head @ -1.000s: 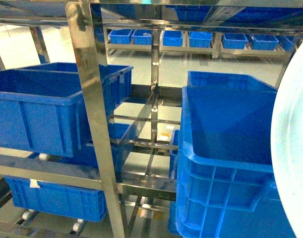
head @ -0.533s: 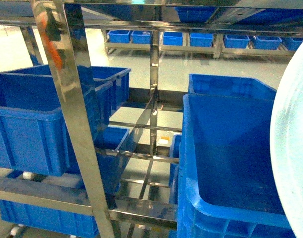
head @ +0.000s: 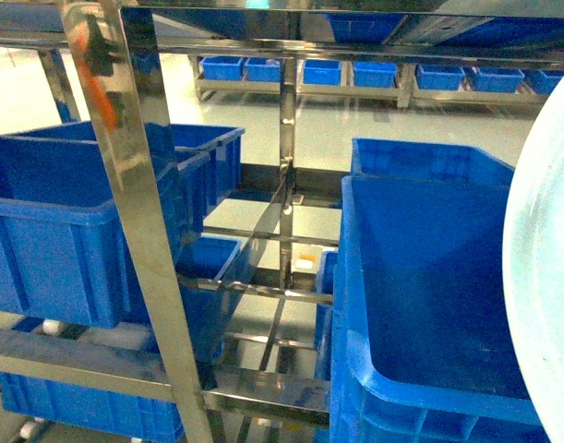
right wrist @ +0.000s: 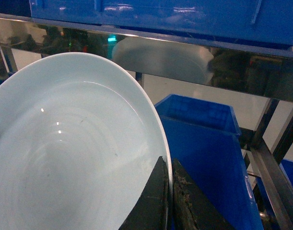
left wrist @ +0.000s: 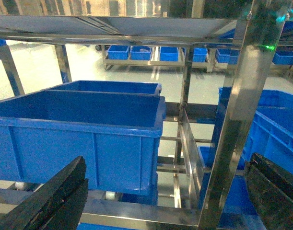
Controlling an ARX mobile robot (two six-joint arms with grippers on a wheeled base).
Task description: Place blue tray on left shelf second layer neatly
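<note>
White plate [right wrist: 74,153] held on edge at the far right of the head view, its rim pinched between the closed fingers [right wrist: 158,201] of the right gripper [right wrist: 169,201]; the dish stands nearly upright, hollow face toward the wrist camera. The left shelf second layer [head: 78,355] lies to the left of the plate, beyond the polished steel upright [head: 148,240] in the near foreground. That tier carries a large blue crate [head: 60,221], and a second crate [head: 429,305] sits directly beside the plate on the right bay. The left gripper [left wrist: 156,201] hangs with fingers [left wrist: 55,199] spread wide and empty, facing the left crate. Judged from this, the plate must travel leftward past the upright and be tipped flat; the right arm alone holds it.
</note>
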